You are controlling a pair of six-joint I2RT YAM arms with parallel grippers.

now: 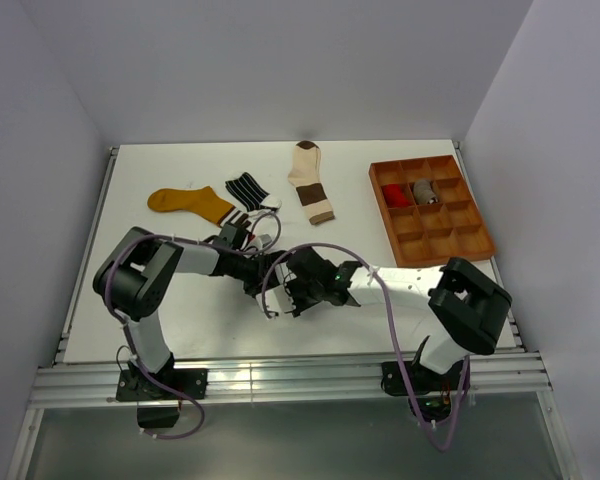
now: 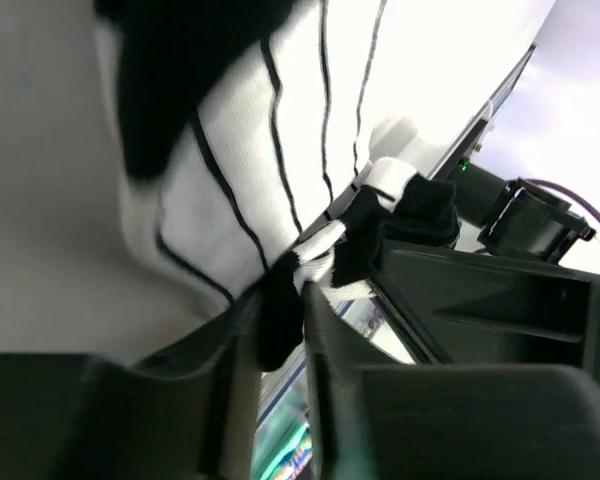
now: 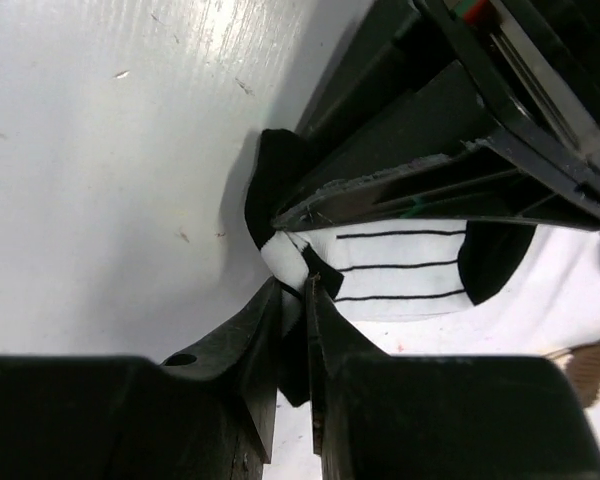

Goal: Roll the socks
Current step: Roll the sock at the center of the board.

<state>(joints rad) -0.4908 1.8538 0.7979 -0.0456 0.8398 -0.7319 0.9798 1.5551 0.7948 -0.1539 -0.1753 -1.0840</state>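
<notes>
Left gripper [image 2: 285,300] and right gripper [image 3: 295,295] — both pinched narrow on the white striped sock [image 3: 400,265] edge — well left of the tray [image 1: 385,215], bare table [image 1: 350,235] between

My view: a white table boxed in by plain walls

From the overhead camera I see a white table [image 1: 180,160] with a matt top, closed in by a pale grey back wall [image 1: 280,60], a left wall [image 1: 30,180] and a right wall [image 1: 570,130], all bare. Silver metal rails [image 1: 280,378] run along its near edge and up the left side. Below the rails lies a dull grey surface [image 1: 310,440]; I cannot tell whether it is floor. The light is soft and even, with faint shadows
</notes>
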